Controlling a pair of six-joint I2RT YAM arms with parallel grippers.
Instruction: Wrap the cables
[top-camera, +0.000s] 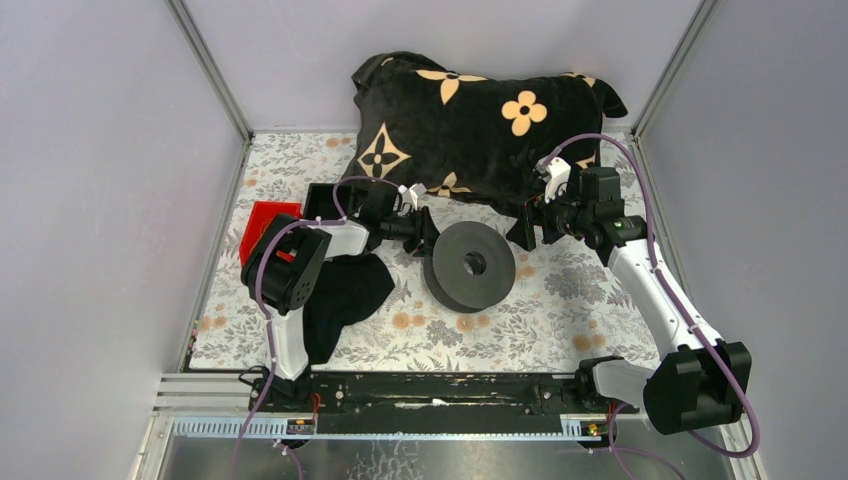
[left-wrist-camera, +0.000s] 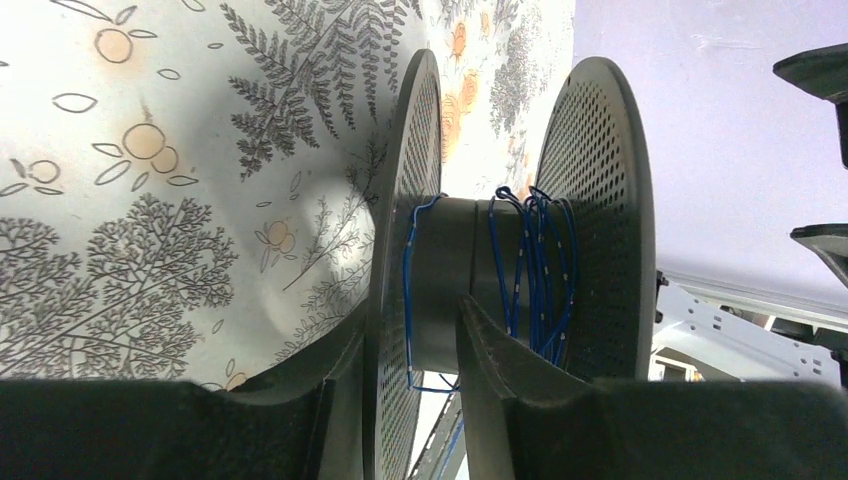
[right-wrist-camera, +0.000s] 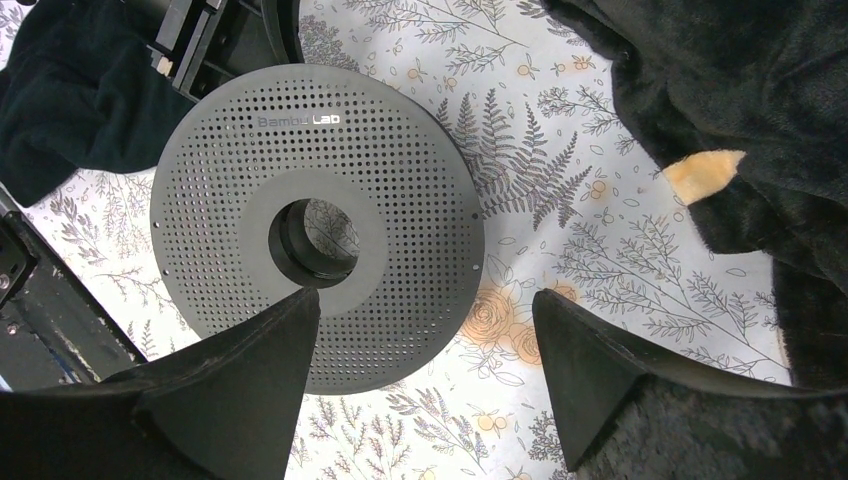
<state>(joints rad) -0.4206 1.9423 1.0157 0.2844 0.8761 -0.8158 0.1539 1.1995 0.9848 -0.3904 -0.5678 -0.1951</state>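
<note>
The big black spool (top-camera: 470, 265) stands tilted on the floral table. In the left wrist view it is edge-on, with thin blue cables (left-wrist-camera: 537, 260) wound loosely round its hub, and one strand (left-wrist-camera: 407, 300) runs down beside the left flange (left-wrist-camera: 405, 200). My left gripper (left-wrist-camera: 412, 330) straddles that flange, one finger outside it and one finger (left-wrist-camera: 500, 390) between the flanges. A gap shows on the inner side, so it is open. My right gripper (right-wrist-camera: 425, 340) hovers open to the right of the spool, facing its perforated face (right-wrist-camera: 400, 200), with nothing held.
A black pillow with tan flowers (top-camera: 480, 125) lies at the back, close behind my right gripper (top-camera: 525, 230). A black cloth (top-camera: 345, 295) lies by the left arm, and a red object (top-camera: 268, 225) sits at the left edge. Grey walls enclose the table.
</note>
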